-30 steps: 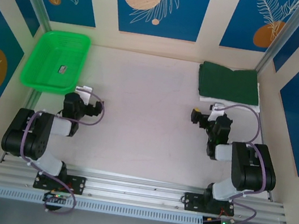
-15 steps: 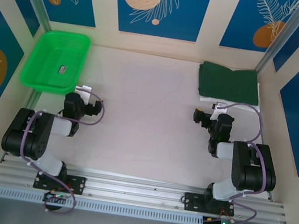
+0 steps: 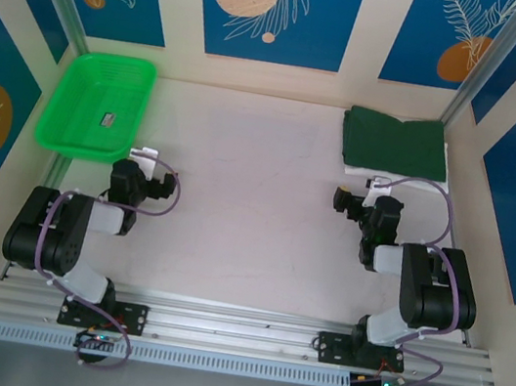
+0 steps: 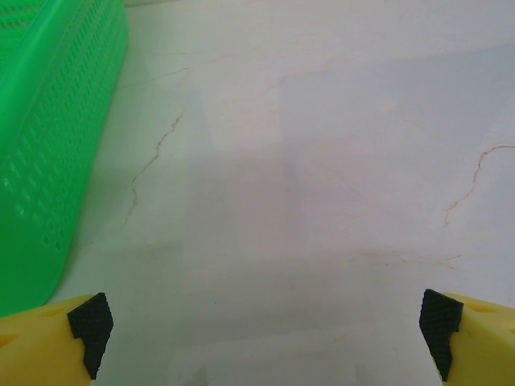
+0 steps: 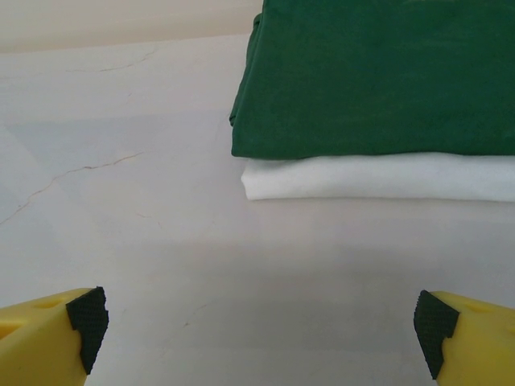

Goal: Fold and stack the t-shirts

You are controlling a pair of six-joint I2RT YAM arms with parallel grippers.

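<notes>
The dark green t-shirt [image 3: 393, 142] lies folded at the table's far right, stacked on the folded white t-shirt [image 3: 399, 180], whose edge shows along the near side. The right wrist view has the green t-shirt [image 5: 378, 80] on top of the white t-shirt [image 5: 378, 177], a short way ahead of my right gripper [image 5: 261, 330], which is open with nothing between its fingers. In the top view my right gripper [image 3: 354, 197] sits just in front of the stack. My left gripper [image 3: 145, 156] rests by the basket, and my left gripper [image 4: 265, 334] is open over bare table.
A bright green mesh basket [image 3: 95, 104] stands at the far left with a small dark item inside; its wall [image 4: 56, 145] is close on the left of the left gripper. Panelled walls enclose the table. A rail [image 3: 235, 333] runs along the near edge.
The right gripper shifted slightly and settled. The left arm and the shirts have not moved.
</notes>
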